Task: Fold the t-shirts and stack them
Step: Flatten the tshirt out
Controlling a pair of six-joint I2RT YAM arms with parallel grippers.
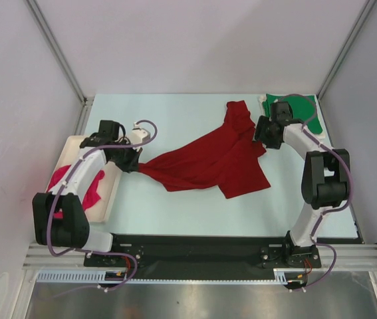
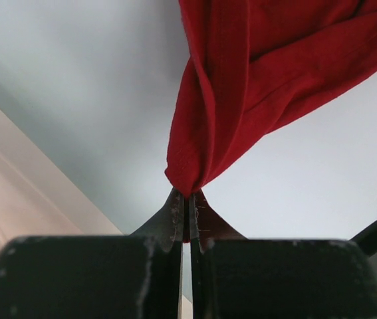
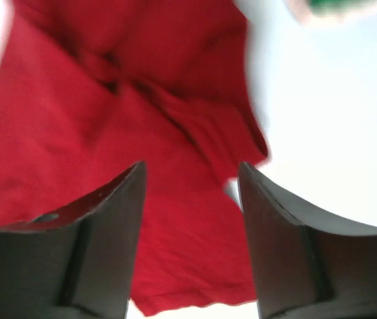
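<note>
The dark red shirt [image 1: 208, 163] lies across the middle of the table [image 1: 175, 212]. The cream tray [image 1: 114, 193] with the pink shirt [image 1: 94, 193] blocks the left edge. The green shirt [image 1: 306, 108] fills the far right corner. There is bare room along the near edge and in the far left corner.

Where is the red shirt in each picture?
Top external: dark red t-shirt spread across the middle of the pale table.
Left wrist: upper right, its corner pinched in the left gripper.
Right wrist: fills left and centre, behind the open right gripper.
Shared landmark: that pale table.
</note>
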